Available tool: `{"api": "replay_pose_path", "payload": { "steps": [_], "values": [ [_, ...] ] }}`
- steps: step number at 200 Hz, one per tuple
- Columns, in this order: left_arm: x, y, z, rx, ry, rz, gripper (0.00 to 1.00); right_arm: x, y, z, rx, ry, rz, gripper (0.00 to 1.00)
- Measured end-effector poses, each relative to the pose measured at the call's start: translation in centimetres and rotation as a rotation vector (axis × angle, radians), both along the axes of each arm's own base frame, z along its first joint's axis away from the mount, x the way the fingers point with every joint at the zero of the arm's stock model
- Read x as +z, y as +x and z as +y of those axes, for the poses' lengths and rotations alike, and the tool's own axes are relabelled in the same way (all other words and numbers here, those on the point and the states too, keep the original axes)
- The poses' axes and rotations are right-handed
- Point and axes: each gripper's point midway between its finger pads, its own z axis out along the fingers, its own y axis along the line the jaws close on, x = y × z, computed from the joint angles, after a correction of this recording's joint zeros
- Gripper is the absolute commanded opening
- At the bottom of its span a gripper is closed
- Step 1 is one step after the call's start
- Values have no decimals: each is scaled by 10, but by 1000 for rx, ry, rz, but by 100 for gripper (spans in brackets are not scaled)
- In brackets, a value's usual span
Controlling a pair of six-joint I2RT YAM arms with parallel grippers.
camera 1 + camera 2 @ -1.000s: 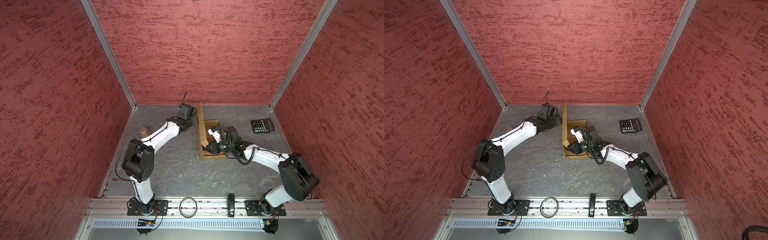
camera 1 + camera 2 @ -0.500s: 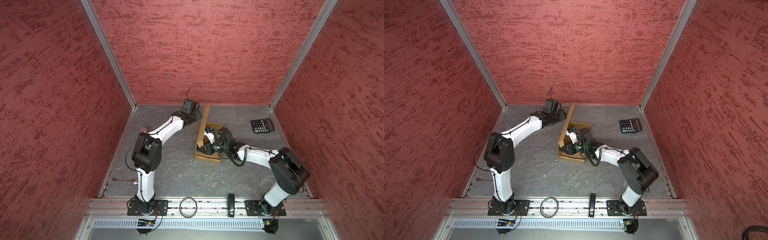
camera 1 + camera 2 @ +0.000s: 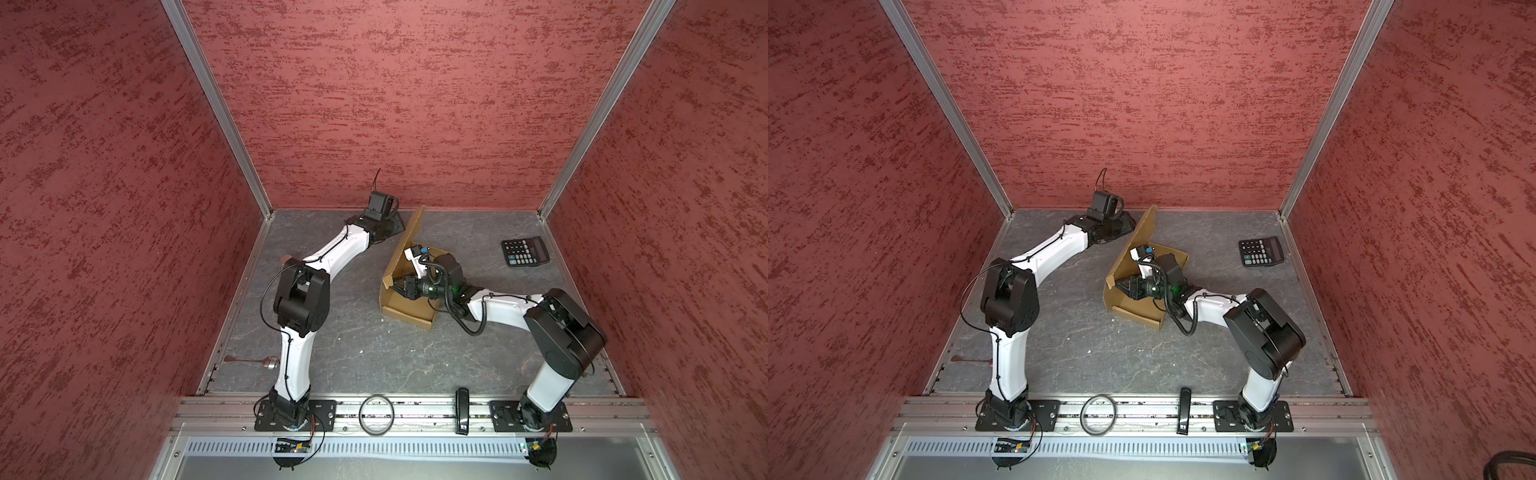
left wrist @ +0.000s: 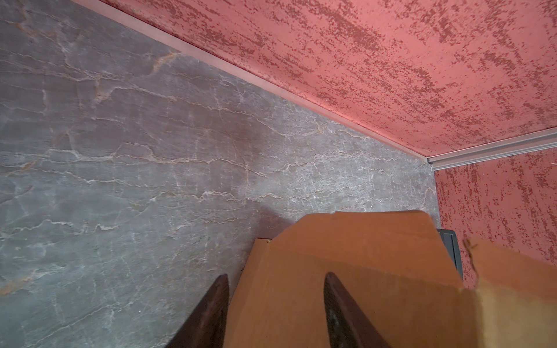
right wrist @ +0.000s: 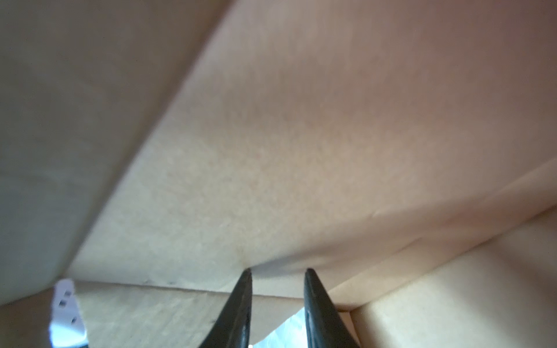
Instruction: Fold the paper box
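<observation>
Desk: grey stone finish. Box: centre-rear of desk, part-folded, one long flap upright. L hand: fingers approx. half apart at flap's outer face, nothing clamped. R hand: inside box, fingers slightly apart, tips against inner wall, holding nothing. Calculator: rear right, well apart.

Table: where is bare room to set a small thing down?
Bare: the near-middle table, between the front rail and the paper box; the far strip between box and calculator. Crowded: around the box, where the left arm and right arm reach.
</observation>
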Motion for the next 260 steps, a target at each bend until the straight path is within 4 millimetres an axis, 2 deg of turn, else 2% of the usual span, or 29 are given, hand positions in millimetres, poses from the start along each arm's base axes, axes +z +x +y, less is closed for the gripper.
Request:
{"api": "replay_pose_path", "payload": {
  "steps": [22,41,57,74,94,122,138,156,178,200,232,260],
  "values": [
    [0,-1,-2,-11,-4,5,53,-1,9,2,-37,2,-13,33],
    [-4,-4,0,-16,-1,12,59,-2,15,0,-70,-3,-22,35],
    [-9,-13,10,-16,12,32,64,-2,19,-2,-97,-14,-33,36],
    [-9,-27,31,-5,23,51,67,0,19,-8,-117,-45,-45,38],
    [11,-42,59,15,26,31,71,13,19,-17,-138,-73,-79,39],
    [53,-74,99,46,20,-48,73,39,18,-33,-174,-102,-141,42],
    [73,-97,112,45,20,-89,73,52,18,-45,-197,-119,-172,43],
    [85,-126,119,26,26,-113,74,60,18,-58,-224,-149,-195,45],
    [90,-163,124,-13,40,-126,74,67,19,-76,-257,-187,-212,47],
    [85,-200,125,-63,65,-125,74,75,21,-95,-293,-216,-228,48],
    [81,-254,108,-208,100,-156,74,79,27,-121,-334,-266,-240,50],
    [69,-280,92,-313,122,-168,74,85,39,-141,-371,-303,-244,50]
  ]
}}
